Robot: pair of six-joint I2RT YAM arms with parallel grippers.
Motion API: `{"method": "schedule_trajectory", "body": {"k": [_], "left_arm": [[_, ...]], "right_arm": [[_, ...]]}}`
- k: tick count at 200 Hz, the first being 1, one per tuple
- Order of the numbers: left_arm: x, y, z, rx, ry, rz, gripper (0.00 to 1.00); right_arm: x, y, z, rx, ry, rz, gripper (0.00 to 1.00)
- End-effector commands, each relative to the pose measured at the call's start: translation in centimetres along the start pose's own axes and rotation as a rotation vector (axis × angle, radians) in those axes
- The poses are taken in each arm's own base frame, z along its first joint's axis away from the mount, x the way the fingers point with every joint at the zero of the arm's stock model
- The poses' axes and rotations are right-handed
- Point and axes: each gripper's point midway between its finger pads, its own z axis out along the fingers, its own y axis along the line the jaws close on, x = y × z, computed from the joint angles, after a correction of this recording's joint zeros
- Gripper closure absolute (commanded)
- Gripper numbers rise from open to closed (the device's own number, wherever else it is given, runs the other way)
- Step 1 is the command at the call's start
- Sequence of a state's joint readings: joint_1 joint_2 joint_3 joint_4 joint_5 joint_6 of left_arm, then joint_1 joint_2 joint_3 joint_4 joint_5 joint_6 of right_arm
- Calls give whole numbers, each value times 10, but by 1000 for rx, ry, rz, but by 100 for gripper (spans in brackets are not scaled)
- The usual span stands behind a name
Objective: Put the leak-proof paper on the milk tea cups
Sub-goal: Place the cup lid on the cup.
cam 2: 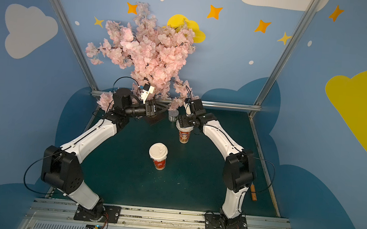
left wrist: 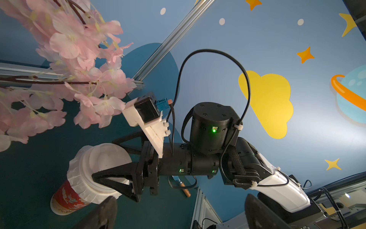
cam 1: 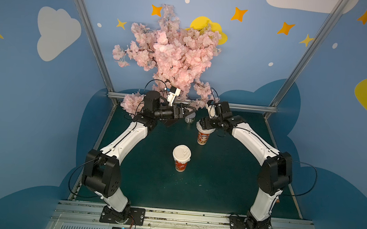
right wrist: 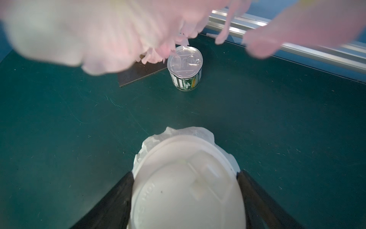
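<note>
Leak-proof paper [left wrist: 79, 178] shows as a pleated white skirt hanging out from under the domed lid [left wrist: 107, 156] of the far milk tea cup [cam 1: 203, 137], so this sheet lies between the lid and the cup's mouth. In the right wrist view you can see its crinkled edge poking out past the lid's rim. Your right gripper [right wrist: 184, 174] is down over that cup. Its two black fingers [right wrist: 122, 190] are spread wide and lie against opposite sides of the lid's rim, so it is clamped on the lid rather than on the cup body. The cup stands upright on the green table [cam 1: 217, 179], toward the back and on the right arm's side. Your left gripper [cam 1: 190, 111] is spread to its widest and holds nothing. It hangs above the table at the back, under the pink blossom branch [cam 1: 172, 55], with its fingers pointing toward the right arm. A small ring-pull can [right wrist: 185, 67] stands upright just below and beside it, a little behind the far cup and not touching it. The near milk tea cup [cam 1: 180, 164] stands upright by itself around the middle of the table, well apart from both grippers, with a white lid [cam 1: 182, 153] on it. A pale band shows under that lid in both top views, but you cannot tell from them whether it is paper.
</note>
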State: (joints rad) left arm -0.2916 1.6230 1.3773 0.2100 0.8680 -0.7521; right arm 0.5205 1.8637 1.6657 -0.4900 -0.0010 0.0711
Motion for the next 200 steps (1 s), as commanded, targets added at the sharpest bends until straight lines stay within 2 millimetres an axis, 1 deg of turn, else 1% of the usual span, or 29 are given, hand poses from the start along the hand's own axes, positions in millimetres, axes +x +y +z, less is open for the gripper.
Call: {"method": "schedule_trajectory", "body": {"k": [1,58,135,167,200], "left_arm": [[0,1,1,12,10,3,0],[0,3,2,13,11,-1,0],[-1,3,2,13,10,-6,0],[-1,3,2,12,10,-7,0],[-1,4,2,13,10,-10,0]], "right_arm": [[6,0,3,1,16,11,19],[5,4,0,-18,13,15,19],[-12,8,-20,-33,-83,16,19],[-13,10,-22,-35,-123,5,19],[-9,9,-19,-29,-109,-1,18]]}}
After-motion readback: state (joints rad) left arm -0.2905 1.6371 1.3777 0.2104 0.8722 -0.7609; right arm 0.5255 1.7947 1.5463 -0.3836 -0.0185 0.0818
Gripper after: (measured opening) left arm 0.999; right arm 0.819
